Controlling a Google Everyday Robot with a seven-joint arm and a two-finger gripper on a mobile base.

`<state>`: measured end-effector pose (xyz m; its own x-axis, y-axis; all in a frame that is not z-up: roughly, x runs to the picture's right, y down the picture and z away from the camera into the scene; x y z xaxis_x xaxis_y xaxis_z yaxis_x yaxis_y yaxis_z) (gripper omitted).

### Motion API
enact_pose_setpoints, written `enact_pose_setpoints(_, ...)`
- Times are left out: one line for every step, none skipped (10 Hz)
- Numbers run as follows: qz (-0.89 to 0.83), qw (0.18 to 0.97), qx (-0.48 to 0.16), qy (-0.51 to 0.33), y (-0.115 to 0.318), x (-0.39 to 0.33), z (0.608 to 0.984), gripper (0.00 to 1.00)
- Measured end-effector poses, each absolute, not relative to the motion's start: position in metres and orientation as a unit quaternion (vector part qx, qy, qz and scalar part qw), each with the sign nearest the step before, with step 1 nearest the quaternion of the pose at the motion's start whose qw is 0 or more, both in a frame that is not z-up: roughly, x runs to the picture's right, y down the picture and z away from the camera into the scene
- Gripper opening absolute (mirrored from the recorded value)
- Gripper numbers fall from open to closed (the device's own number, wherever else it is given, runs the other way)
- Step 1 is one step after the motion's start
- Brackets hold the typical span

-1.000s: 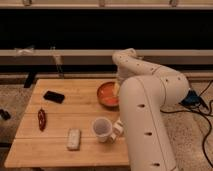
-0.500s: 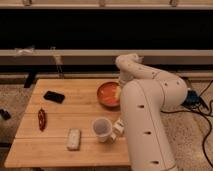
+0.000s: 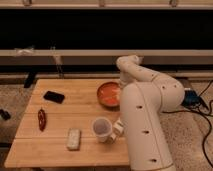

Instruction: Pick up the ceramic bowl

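Observation:
The ceramic bowl (image 3: pixel 107 94), round, shallow and orange-red, sits on the wooden table (image 3: pixel 75 112) near its right edge. My white arm (image 3: pixel 145 105) rises from the lower right and bends down over the bowl's right side. My gripper (image 3: pixel 121 89) is at the bowl's right rim, mostly hidden behind the arm. I cannot tell whether it touches the bowl.
A small white cup (image 3: pixel 102 129) stands in front of the bowl, close to the arm. A black phone (image 3: pixel 53 96), a red object (image 3: pixel 42 119) and a pale block (image 3: pixel 74 139) lie to the left. Cables and a blue object (image 3: pixel 192 97) lie on the floor at right.
The arm's upper bend has come down a little over the bowl's right side. The bowl and the other objects have not moved.

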<state>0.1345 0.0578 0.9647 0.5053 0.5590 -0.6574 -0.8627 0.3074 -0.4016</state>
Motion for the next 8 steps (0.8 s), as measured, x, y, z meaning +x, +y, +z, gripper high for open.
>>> enact_pose_setpoints(0.457, 0.781, -0.38, 0.192, 0.054, 0.131, 0.963, 0.37)
enact_pose_setpoints(0.463, 0.778, -0.385, 0.179, 0.051, 0.128, 0.96, 0.25)
enact_pose_setpoints(0.469, 0.776, -0.386, 0.17, 0.047, 0.127, 0.957, 0.17)
enact_pose_setpoints(0.478, 0.774, -0.385, 0.157, 0.041, 0.127, 0.953, 0.08)
enact_pose_setpoints(0.487, 0.771, -0.385, 0.144, 0.035, 0.126, 0.948, 0.01)
enact_pose_setpoints(0.494, 0.768, -0.386, 0.131, 0.028, 0.123, 0.941, 0.0)
enact_pose_setpoints(0.499, 0.768, -0.384, 0.12, 0.023, 0.121, 0.939, 0.0)
enact_pose_setpoints(0.502, 0.767, -0.383, 0.11, 0.016, 0.117, 0.935, 0.0)
